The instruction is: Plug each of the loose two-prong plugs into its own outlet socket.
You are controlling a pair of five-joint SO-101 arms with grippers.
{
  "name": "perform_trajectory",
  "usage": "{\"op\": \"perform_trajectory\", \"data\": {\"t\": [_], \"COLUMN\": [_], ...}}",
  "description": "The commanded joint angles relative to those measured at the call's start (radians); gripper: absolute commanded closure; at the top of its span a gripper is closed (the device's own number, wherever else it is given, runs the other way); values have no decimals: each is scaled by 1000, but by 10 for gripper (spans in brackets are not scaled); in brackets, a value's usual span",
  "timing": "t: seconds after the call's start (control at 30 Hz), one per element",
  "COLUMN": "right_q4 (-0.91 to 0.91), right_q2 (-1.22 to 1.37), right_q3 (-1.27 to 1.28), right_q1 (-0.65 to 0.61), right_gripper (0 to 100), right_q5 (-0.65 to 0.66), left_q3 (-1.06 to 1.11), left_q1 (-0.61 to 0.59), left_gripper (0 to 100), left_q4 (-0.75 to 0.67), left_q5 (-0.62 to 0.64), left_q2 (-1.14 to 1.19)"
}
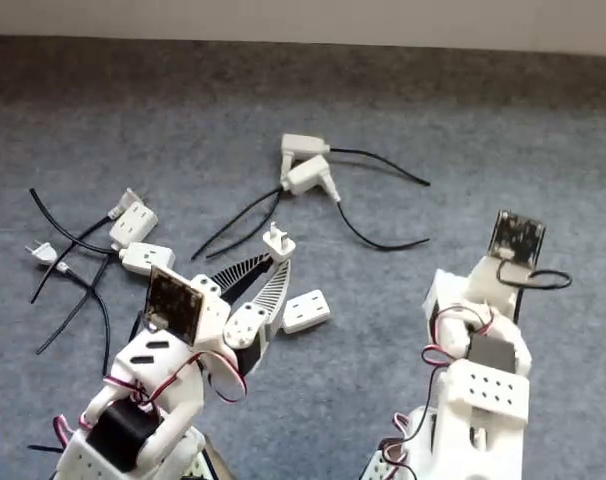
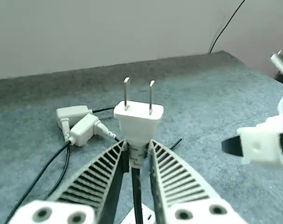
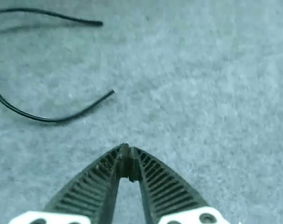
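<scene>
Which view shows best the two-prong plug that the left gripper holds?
The left wrist view: the plug stands large, both prongs clear, its neck pinched by the left gripper. The high view shows it small at that gripper's tip. The right wrist view faces carpet and a cord.

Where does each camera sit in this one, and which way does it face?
High view: fixed above the arms' side, looking down over the table; both arms show at the near edge, the left hand holding a plug.
Left wrist view: on the left wrist, looking along the hand past the plug toward the corded pair.
Right wrist view: on the right wrist, facing down at the table and a black cord; the right hand is shut, empty.
Shared: high and left wrist views show the plug and the corded pair.
</scene>
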Motion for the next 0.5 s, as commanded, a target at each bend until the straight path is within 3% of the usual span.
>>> {"op": "perform_trajectory", "data": {"t": [0.0,0.2,0.47], "right_q4": [140,317,456], "right_q2": [-13,-13,-13], "right_q3": [-282,-679,-993], "right_q1": [-84,-234,-638], "right_gripper": [991,991,991], "right_q5": [-5,-5,-3], "left_q3": [30,105,108], "left_q1": [-41,-42,-42], "left_gripper": [994,994,994], "left_q4": [-83,-195,-232], "left_q5": [18,18,15], "left_q2": [-7,-7,-7]}}
